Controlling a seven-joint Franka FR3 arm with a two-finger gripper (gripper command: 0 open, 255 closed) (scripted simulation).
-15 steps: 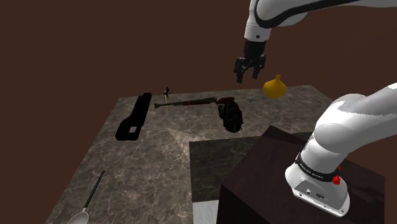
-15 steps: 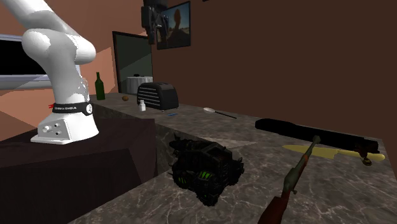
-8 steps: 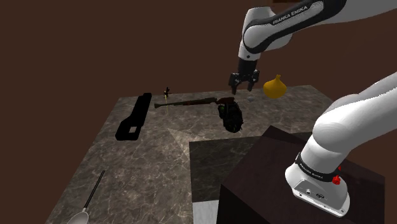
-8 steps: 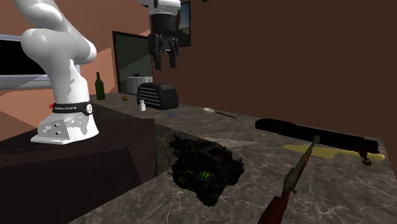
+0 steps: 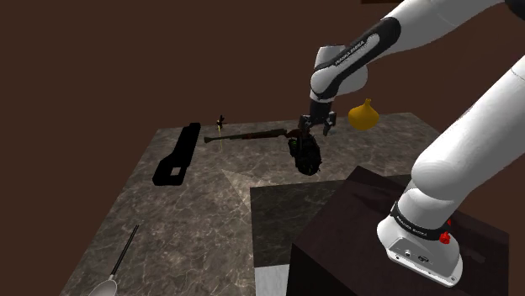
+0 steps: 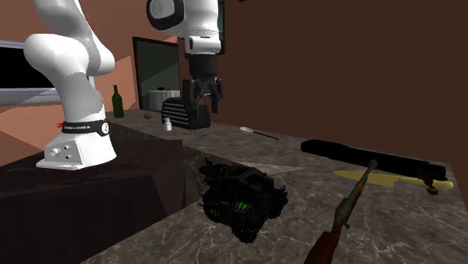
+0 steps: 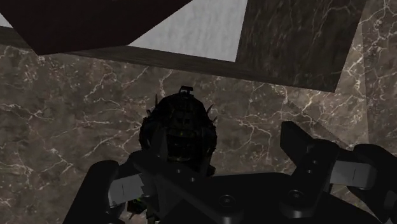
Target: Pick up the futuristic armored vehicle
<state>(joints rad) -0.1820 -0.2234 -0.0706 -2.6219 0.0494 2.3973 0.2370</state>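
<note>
The armored vehicle (image 5: pixel 307 156) is a dark, spiky car with green marks, standing on the marble counter (image 5: pixel 210 202). It sits near the stand in the second exterior view (image 6: pixel 241 196). My gripper (image 5: pixel 315 126) hangs a little above it and is open, holding nothing. In the second exterior view the gripper (image 6: pixel 204 103) points straight down, above and behind the vehicle. In the wrist view the vehicle (image 7: pixel 181 127) lies left of the middle between my spread fingers (image 7: pixel 305 149), untouched; the gripper (image 7: pixel 198 153) is not yet centred over it.
A rifle (image 5: pixel 252 133) lies just behind the vehicle, with a long black case (image 5: pixel 177 154) to the shoulder view's left. A yellow onion-shaped thing (image 5: pixel 363 114) sits at the back, a spoon (image 5: pixel 118 267) near the front. A toaster (image 6: pixel 187 112) and green bottle (image 6: pixel 117 101) stand beyond the dark stand (image 5: pixel 404 244).
The gripper has come down from high above the counter to just over the vehicle, shifting slightly to the shoulder view's left. Its fingers stay apart. Nothing on the counter moved.
</note>
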